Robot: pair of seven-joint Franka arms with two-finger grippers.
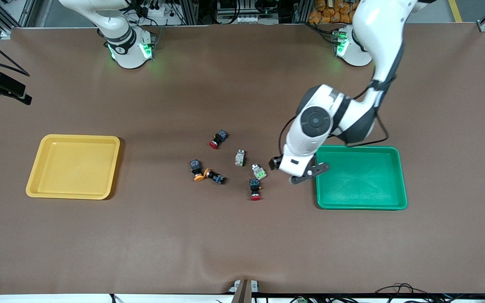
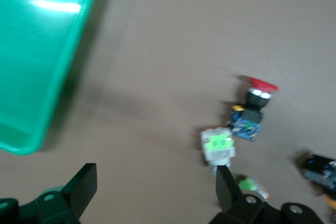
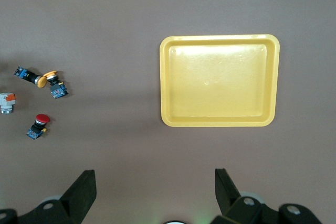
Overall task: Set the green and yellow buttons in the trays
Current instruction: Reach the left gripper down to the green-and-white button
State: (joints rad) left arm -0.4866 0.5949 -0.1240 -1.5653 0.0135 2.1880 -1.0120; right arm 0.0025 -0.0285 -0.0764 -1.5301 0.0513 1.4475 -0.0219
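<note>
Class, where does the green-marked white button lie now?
In the front view, the green-marked white button lies mid-table, between the red-capped button and the green tray.

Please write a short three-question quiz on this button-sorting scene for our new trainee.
1. True or false: both trays are empty.
2. Which button lies nearest the left hand? A) a yellow-capped one B) the whitish one with the green mark C) a red-capped one
3. How many red-capped buttons lie on the table?

Key
1. True: nothing lies in the yellow tray or the green tray.
2. B; the open left hand is over the table between that button and the green tray.
3. Two.
</note>
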